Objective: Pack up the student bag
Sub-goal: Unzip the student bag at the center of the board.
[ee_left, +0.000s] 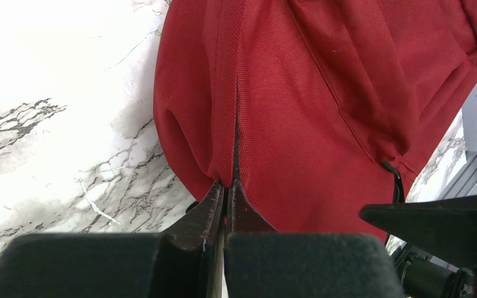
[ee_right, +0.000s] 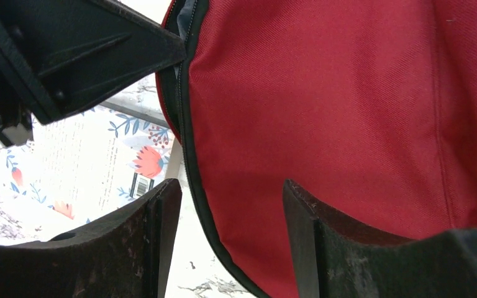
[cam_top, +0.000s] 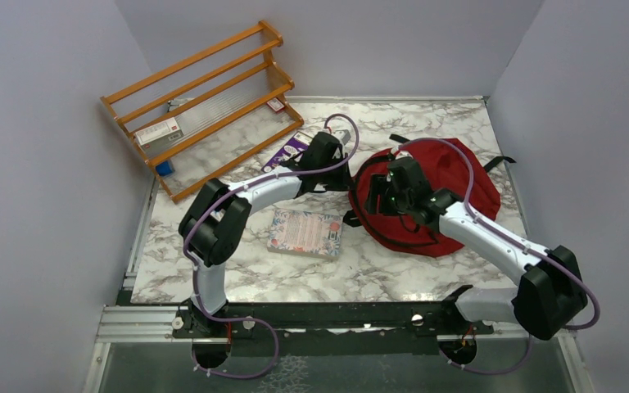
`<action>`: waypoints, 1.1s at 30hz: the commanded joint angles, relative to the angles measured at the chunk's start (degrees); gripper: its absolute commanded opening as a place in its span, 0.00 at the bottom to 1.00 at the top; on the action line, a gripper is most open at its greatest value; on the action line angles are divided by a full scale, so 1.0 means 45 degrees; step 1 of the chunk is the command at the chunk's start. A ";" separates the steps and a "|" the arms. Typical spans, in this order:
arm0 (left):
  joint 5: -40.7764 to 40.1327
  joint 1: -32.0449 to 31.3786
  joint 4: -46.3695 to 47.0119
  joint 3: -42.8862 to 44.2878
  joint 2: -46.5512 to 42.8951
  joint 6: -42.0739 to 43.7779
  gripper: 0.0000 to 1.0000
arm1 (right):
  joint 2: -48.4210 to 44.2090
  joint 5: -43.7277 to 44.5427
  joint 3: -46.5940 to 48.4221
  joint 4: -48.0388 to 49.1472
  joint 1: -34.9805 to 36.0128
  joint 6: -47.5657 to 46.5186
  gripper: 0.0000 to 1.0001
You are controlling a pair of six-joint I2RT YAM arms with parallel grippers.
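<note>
The student bag (cam_top: 450, 176) lies on the right half of the marble table (cam_top: 377, 270), past its middle, flattened into a rounded dark red heap. Nearest the arm bases, a floral-covered book (cam_top: 305, 232) lies flat on the table, just left of the bag. The bag's left edge is pinched by the left gripper (ee_left: 227, 185), whose fingers are closed tight on a fold of red fabric. The black zipper trim of the bag is straddled by the right gripper (ee_right: 230, 187), whose fingers are held apart with the edge between them, unpressed. What the bag contains cannot be seen. Its twill cloth is creased and slack, and a black strap shows at its far right. Beyond the left gripper a purple book (cam_top: 287, 150) is partly hidden. At the far left a wooden rack (cam_top: 205, 106) is tilted, with a white-labelled flat box (cam_top: 160, 131) inside it.
</note>
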 commanded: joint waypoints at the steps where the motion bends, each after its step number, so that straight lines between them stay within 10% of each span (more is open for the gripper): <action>1: 0.0125 -0.0084 0.0465 -0.0334 -0.0576 0.0028 0.00 | 0.0847 -0.0505 0.0507 0.1235 -0.0052 0.0226 0.66; 20: 0.0527 -0.0091 0.0854 -0.0717 -0.0689 -0.0045 0.00 | 0.3562 -0.0764 0.0798 0.2696 -0.0334 -0.0250 0.63; 33: 0.0503 -0.0091 0.0806 -0.0712 -0.0709 0.0008 0.00 | 0.3358 -0.0022 0.0445 0.2621 -0.0592 -0.0655 0.10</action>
